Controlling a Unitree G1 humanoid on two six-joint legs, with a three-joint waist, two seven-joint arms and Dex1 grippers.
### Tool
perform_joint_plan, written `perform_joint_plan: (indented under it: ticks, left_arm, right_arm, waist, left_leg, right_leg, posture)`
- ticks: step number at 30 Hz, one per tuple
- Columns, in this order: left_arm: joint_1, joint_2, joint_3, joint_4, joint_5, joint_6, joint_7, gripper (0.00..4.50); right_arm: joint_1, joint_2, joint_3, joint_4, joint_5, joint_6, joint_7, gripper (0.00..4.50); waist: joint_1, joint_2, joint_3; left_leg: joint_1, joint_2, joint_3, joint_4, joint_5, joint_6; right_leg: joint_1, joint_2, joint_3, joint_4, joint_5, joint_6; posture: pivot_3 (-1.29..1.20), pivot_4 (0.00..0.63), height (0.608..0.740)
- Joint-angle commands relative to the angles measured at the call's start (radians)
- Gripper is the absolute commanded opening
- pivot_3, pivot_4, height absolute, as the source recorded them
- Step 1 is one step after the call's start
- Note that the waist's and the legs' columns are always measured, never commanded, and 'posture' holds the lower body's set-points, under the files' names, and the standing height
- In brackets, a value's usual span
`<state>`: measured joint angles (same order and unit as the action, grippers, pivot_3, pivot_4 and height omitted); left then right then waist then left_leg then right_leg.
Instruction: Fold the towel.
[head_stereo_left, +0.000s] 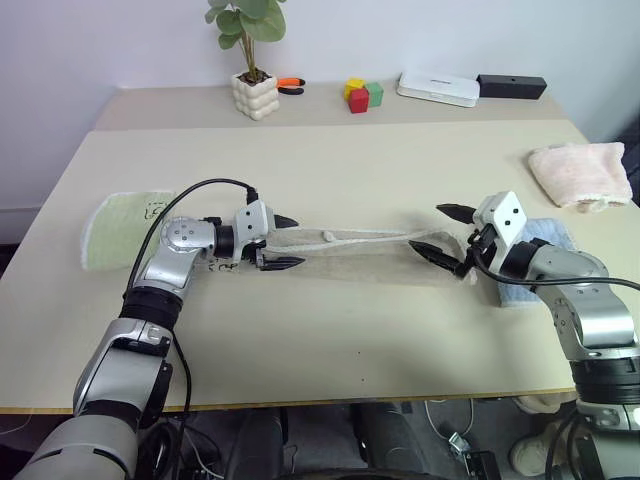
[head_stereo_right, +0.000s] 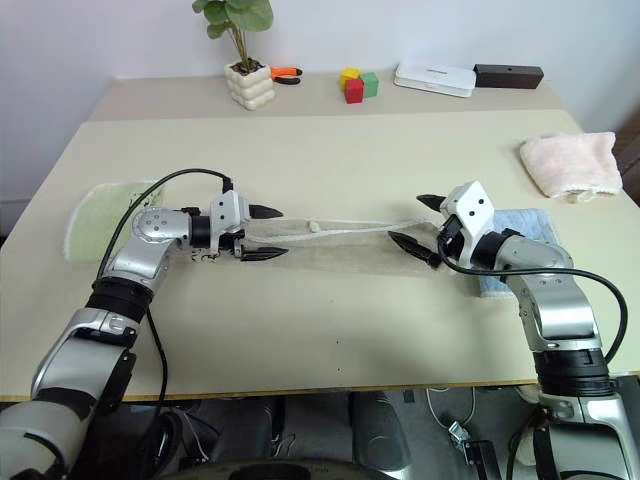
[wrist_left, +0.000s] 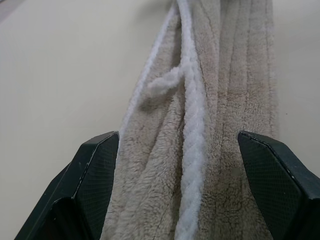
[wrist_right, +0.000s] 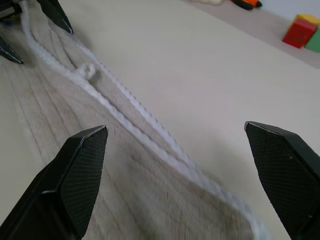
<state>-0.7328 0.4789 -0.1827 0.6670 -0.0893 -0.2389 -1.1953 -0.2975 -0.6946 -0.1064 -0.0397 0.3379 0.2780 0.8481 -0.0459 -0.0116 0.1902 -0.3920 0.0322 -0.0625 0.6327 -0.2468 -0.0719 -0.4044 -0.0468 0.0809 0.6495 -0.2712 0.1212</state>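
A pale green towel (head_stereo_left: 122, 226) lies at the bench's (head_stereo_left: 330, 330) left. Beside it, the left gripper (head_stereo_left: 281, 242) hangs with jaws open over the towel (head_stereo_left: 350, 262), a long narrow strip across the bench's middle. The right gripper (head_stereo_left: 442, 232) gapes at its other end, probably not touching.
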Motion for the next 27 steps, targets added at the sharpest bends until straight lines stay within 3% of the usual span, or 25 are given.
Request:
perform_joint_plan:
  ticks: [1,20,27]
  left_arm:
    - [-0.040,-0.003,0.009,0.029,0.016,-0.045,0.009,3.84]
    - [-0.224,-0.046,-0.021,0.352,0.220,-0.298,0.268,3.84]
    - [-0.264,-0.092,0.064,0.391,0.121,-0.155,0.229,3.84]
  right_arm:
    - [-0.012,-0.004,-0.032,-0.040,0.010,-0.011,-0.007,4.47]
    - [-0.021,0.014,-0.016,-0.062,0.004,-0.012,-0.040,4.47]
    - [-0.015,0.019,-0.014,-0.070,-0.001,-0.016,-0.055,4.47]
  waist:
    - [0.002,0.000,0.000]
    - [0.004,0.000,0.000]
    - [0.003,0.000,0.000]
  left_leg:
    - [0.000,0.000,0.000,0.000,0.000,0.000]
    - [-0.001,0.000,0.000,0.000,0.000,0.000]
    - [-0.001,0.000,0.000,0.000,0.000,0.000]
  right_leg:
    - [0.000,0.000,0.000,0.000,0.000,0.000]
    - [0.000,0.000,0.000,0.000,0.000,0.000]
    - [0.000,0.000,0.000,0.000,0.000,0.000]
  posture:
    - [0.00,0.150,0.740]
    - [0.00,0.150,0.740]
    - [0.00,0.150,0.740]
